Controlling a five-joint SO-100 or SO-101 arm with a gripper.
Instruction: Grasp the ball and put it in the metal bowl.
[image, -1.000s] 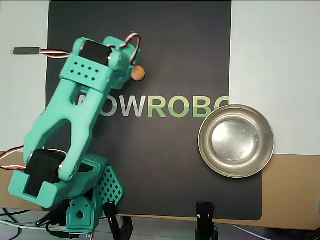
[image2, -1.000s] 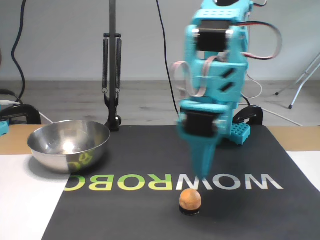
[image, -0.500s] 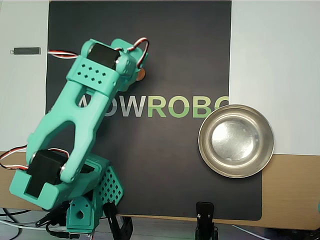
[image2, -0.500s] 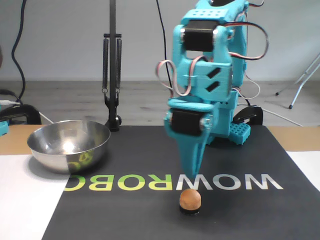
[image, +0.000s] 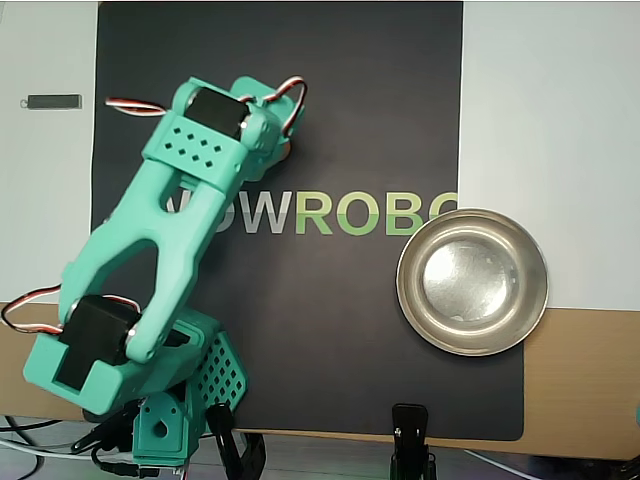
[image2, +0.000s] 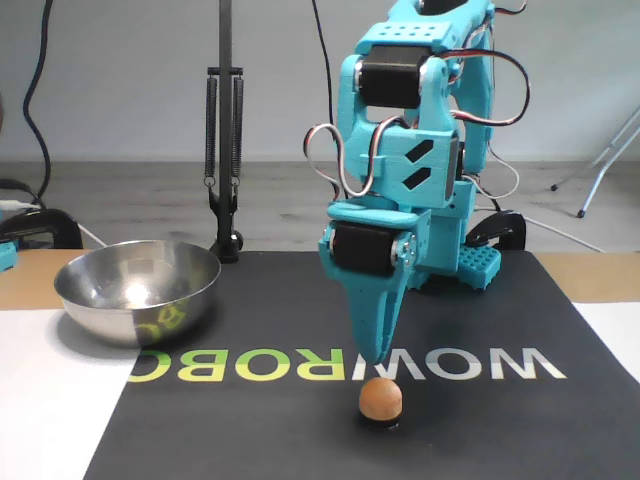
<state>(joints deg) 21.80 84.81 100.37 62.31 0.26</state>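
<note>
The ball (image2: 381, 398) is a small orange-peach sphere on the black mat, just in front of the lettering. My teal gripper (image2: 372, 357) points straight down, its fingers together in one narrow tip right above the ball and slightly to its left in the fixed view. It holds nothing. In the overhead view the wrist (image: 240, 120) covers the gripper tip and the ball. The metal bowl (image: 410, 300) stands empty on the mat's right edge in the overhead view, and at the left in the fixed view (image2: 130, 315), well away from the ball.
The black mat (image: 330, 330) with WOWROBO lettering lies between white sheets. The arm's base (image: 170, 400) sits at the mat's lower left in the overhead view. A black clamp (image: 410, 430) grips the near edge. A black stand (image2: 225, 150) rises behind the bowl.
</note>
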